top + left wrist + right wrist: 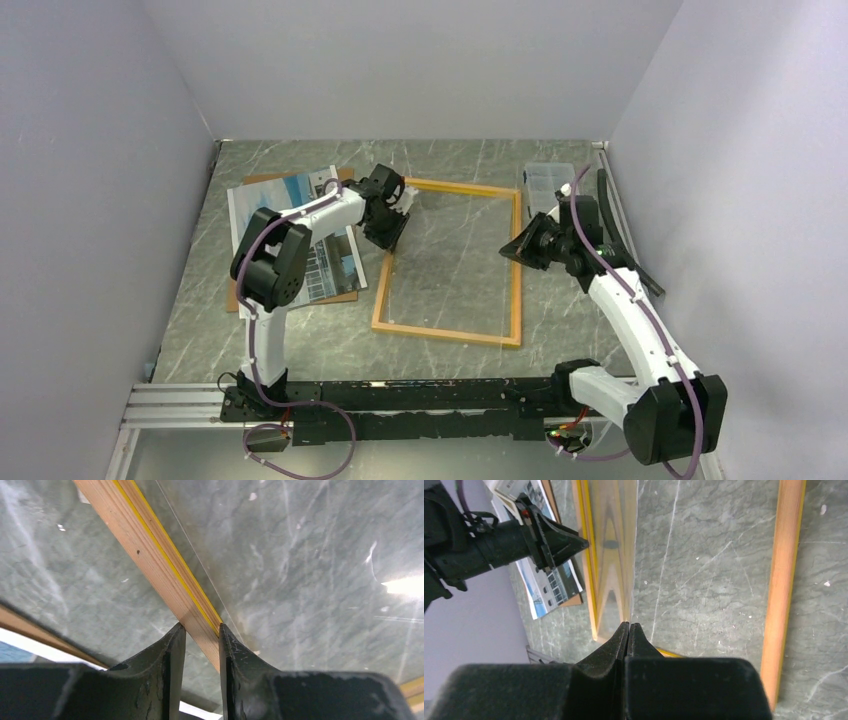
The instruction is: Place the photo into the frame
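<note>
The frame [447, 335] lies flat mid-table, a yellow border with a wood-brown side [150, 550]. My left gripper [388, 228] is at its upper left bar. Its fingers [200, 627] press both sides of that bar, so it is shut on it. My right gripper [520, 245] hovers at the frame's right bar [781, 580] with its jaws [629, 624] closed. The edge of a clear pane [624, 555] runs up from between the tips, tilted above the table. The photo [330, 265], a white building under blue sky, lies left of the frame and is partly hidden by the left arm.
A brown backing board [300, 300] lies under the photo. A small clear plastic box [548, 185] sits at the back right. A black bar [620, 230] lies along the right wall. Grey walls close in three sides, and a metal rail [180, 400] runs along the near edge.
</note>
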Controlling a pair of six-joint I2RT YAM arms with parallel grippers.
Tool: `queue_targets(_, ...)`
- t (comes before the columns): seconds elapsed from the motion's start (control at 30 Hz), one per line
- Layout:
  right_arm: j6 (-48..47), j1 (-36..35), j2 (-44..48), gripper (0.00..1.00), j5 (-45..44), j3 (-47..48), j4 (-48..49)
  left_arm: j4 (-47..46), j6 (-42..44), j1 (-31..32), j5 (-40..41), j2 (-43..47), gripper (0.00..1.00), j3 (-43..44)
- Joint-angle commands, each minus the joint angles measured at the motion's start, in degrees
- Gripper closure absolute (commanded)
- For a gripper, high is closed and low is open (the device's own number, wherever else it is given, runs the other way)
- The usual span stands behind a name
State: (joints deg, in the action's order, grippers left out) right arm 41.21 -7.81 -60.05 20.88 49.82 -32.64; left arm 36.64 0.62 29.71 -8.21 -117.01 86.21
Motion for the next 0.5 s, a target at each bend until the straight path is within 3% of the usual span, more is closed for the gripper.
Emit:
queue_targets(0.0, 4.6, -3.9, 1.9, 1.00, -5.5, -1.8, 4.5, -1.9, 6.3, -2.4, 8.0, 0.4, 0.69, -2.8)
queue_targets(0.17, 6.8, -5.6, 2.1, 1.00, -6.3, -4.2, 7.9, -0.8, 7.0, -4.3, 6.7, 1.1, 0.67, -1.6)
queue_targets(0.33, 5.8, -6.0, 0.7, 1.00, -5.0, -4.5, 9.1, 3.0, 5.9, -6.8, 1.1, 5.1, 0.39, 1.7)
queue_targets(0.47, 6.1, -6.0, 0.5, 0.85, -1.3, -6.8, 12.1, 3.3, 7.4, -8.2, -0.9, 6.4, 0.38, 1.1)
